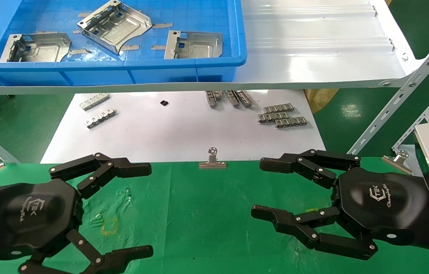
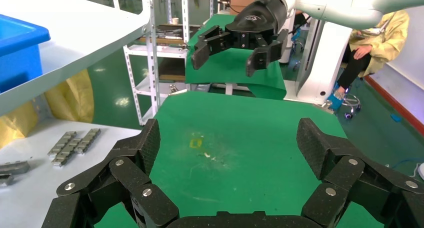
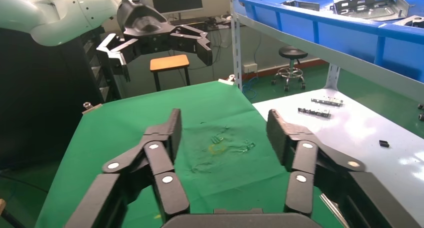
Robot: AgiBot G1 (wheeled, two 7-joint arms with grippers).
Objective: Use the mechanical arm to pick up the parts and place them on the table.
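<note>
Three silver parts lie in the blue bin (image 1: 123, 64) on the white shelf: one at the left (image 1: 37, 47), one tilted in the middle (image 1: 117, 24), one at the right (image 1: 195, 45). The middle part also shows in the right wrist view (image 3: 370, 3). My left gripper (image 1: 149, 209) is open and empty above the green table (image 1: 206, 220), at its left side. My right gripper (image 1: 258, 188) is open and empty above the table's right side. Both hang in front of the bin. Each wrist view shows its own open fingers (image 2: 142, 148) (image 3: 172, 130) over bare green cloth.
A white lower shelf (image 1: 168, 129) beyond the table carries small ridged metal strips (image 1: 283, 116) (image 1: 98, 110) and a tiny black piece (image 1: 164, 102). A binder clip (image 1: 212, 160) sits at the table's far edge, another (image 1: 399, 158) at the right. The white shelf (image 1: 313, 49) overhangs the lower one.
</note>
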